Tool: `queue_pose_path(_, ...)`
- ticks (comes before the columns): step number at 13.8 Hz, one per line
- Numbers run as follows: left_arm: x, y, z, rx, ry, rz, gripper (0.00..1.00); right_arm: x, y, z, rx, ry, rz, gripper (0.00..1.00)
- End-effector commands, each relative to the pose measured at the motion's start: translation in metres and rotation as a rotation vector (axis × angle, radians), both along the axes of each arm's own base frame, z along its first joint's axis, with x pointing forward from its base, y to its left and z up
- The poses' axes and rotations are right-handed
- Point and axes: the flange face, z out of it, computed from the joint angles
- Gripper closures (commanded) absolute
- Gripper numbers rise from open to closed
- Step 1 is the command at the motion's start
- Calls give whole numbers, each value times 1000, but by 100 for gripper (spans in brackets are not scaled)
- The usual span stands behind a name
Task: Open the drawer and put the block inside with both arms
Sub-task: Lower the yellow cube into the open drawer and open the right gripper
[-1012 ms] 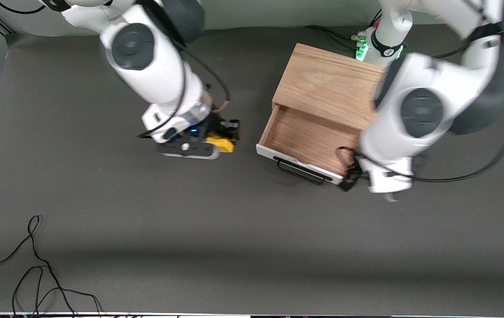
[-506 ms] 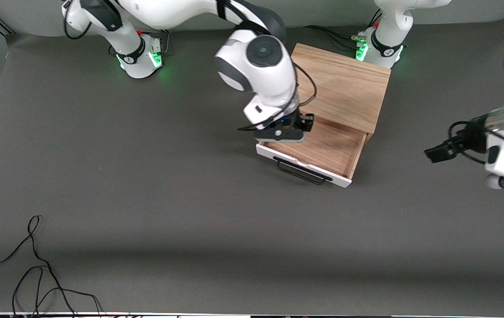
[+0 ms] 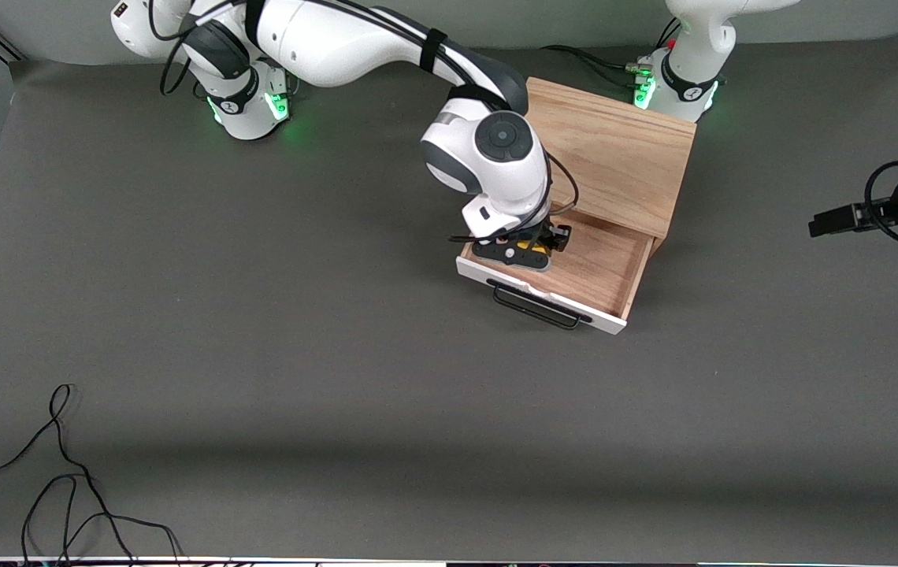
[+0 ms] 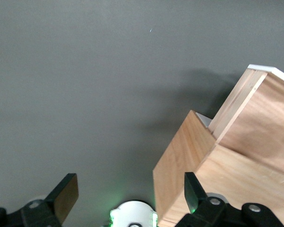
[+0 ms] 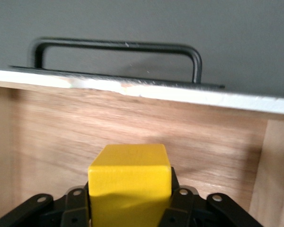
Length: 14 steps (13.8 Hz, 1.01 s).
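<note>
The drawer (image 3: 575, 272) is pulled out of the cabinet (image 3: 614, 157), its white front panel and black handle (image 3: 536, 307) facing the front camera. The right claw (image 3: 524, 250) is positioned over the drawer's interior, at the end toward the right arm, closed on the block (image 5: 129, 182). In the right wrist view the yellow cube is gripped on two opposite flat faces and is seen above the drawer's wood floor.

The block is judged light, rigid and smooth-faced; a flat-face pinch appears sufficient, and little rebound is expected on release from low height.

The left claw (image 3: 835, 220) is held over bare surface (image 3: 339, 354) toward the left arm's end, waiting; its fingers (image 4: 66, 196) are spread wide, nothing between them.
</note>
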Motion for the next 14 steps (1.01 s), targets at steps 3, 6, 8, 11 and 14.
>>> queue_pose_path(3, -32, -7, 4, 28, -82, -105, 0, -17, 19, -14, -9, 8, -71, 100)
queue_pose_path(6, -29, -13, 5, 28, -104, -111, 0, -28, 27, -17, -14, 14, -76, 100)
queue_pose_path(8, -25, -15, 9, 21, -130, -108, 0, -29, 27, -18, -16, 15, -85, 100)
queue_pose_path(11, -19, -17, 16, 16, -152, -112, 0, -40, 33, -23, -45, -20, -52, 0)
queue_pose_path(14, -8, -30, 14, 14, -150, -130, 0, -41, 33, -23, -57, -38, -64, 0)
